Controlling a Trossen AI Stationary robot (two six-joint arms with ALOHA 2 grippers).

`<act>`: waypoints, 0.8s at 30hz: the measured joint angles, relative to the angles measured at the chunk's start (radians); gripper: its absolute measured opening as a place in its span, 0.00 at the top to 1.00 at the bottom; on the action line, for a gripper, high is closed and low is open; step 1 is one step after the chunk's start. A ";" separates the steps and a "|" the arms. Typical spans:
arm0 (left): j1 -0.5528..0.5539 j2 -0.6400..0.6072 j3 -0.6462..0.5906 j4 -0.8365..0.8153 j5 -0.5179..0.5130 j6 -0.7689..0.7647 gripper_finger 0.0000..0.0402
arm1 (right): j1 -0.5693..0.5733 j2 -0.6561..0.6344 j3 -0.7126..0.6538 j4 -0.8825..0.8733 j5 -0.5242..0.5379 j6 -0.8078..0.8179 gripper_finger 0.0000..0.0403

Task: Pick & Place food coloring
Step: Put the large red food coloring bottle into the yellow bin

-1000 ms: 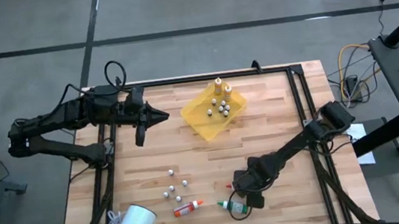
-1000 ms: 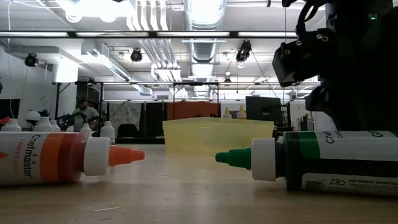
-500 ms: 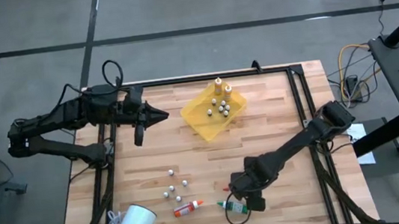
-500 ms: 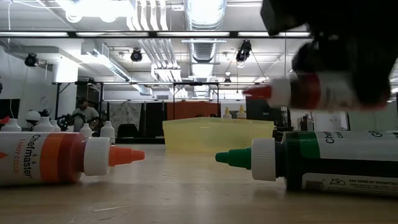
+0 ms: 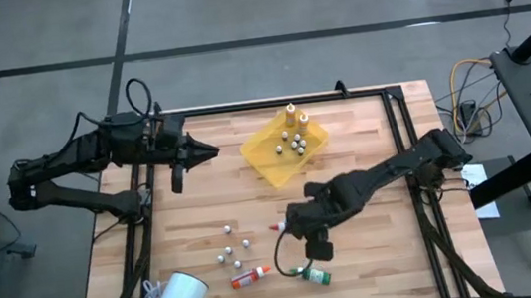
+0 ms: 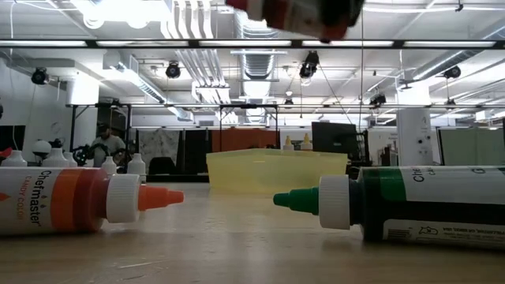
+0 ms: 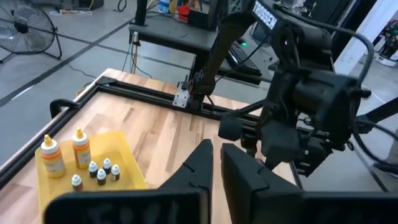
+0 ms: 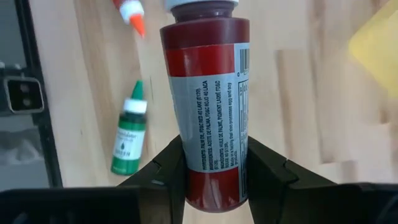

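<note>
Right hand [image 8: 208, 168] clamped on small red-capped food-coloring bottle [image 8: 208, 106], carried clear above wooden bench [image 5: 367, 157], cap pointing away from wrist, probably bound for translucent yellow plastic tray [image 5: 265, 161]. Two yellow-capped dropper bottles [image 5: 296, 117] stood upright in that tray, among small dark white-capped bottles. Green-capped bottle [image 5: 314, 275] and orange-capped bottle [image 5: 250, 277] lay on their sides near bench's front edge, not yet collected. Left hand [image 5: 208, 154] parked near bench's far left corner, fingers nearly closed, holding nothing.

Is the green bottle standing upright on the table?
No, the green bottle lies on its side on the table, its pointed cap aimed at the orange bottle.
</note>
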 joint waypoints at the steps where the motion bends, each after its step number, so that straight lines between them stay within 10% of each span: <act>1: 0.000 -0.007 0.000 0.002 0.000 0.000 0.96 | -0.007 0.000 0.023 -0.017 0.012 -0.009 0.72; 14: 0.001 -0.028 0.004 0.009 0.020 0.007 0.60 | -0.143 -0.001 0.290 -0.148 0.068 -0.137 0.73; 24: 0.000 0.005 0.037 0.008 0.097 0.093 0.55 | -0.227 -0.001 0.389 -0.163 0.069 -0.211 0.73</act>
